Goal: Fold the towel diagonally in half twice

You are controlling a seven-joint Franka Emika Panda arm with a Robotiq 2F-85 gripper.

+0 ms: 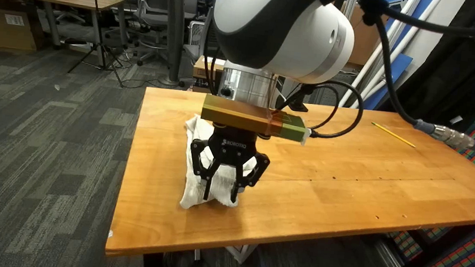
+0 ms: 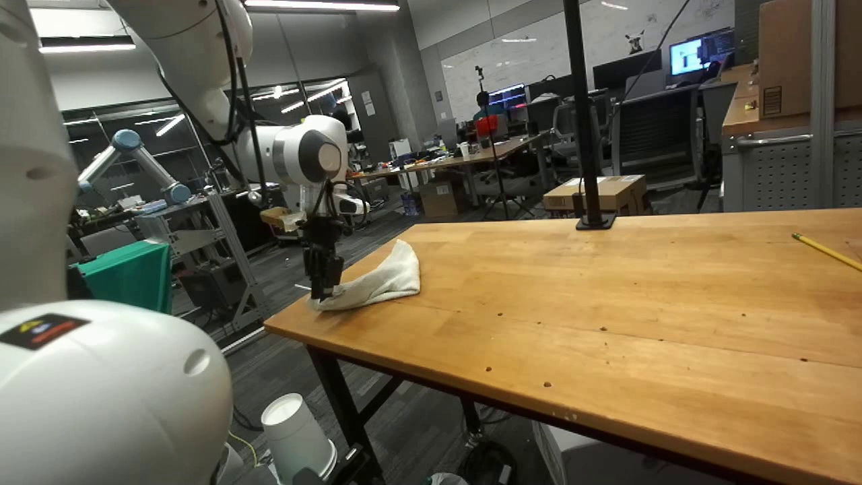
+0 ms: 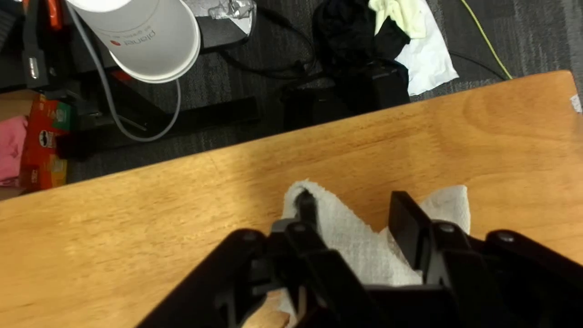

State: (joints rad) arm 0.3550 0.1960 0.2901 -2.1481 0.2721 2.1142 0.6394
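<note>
Ceiling lights [image 2: 322,6] glow; the wrist view blurs the gripper [image 3: 354,199].

The arm [image 1: 302,48] before us: rounded white shells [image 1: 245,3], black band [image 1: 273,28]; silver collar [image 1: 248,84]; gold-and-green bar [image 1: 239,114]; black cables [image 1: 448,30]; jointed black claw [image 1: 220,193] with visible screws [image 1: 239,153], lettered ROBOTIQ.

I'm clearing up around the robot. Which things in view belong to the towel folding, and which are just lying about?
For the job: white towel, hand, wooden table under the towel.

Just lying about: yellow pencil, white bucket, cardboard box.
</note>
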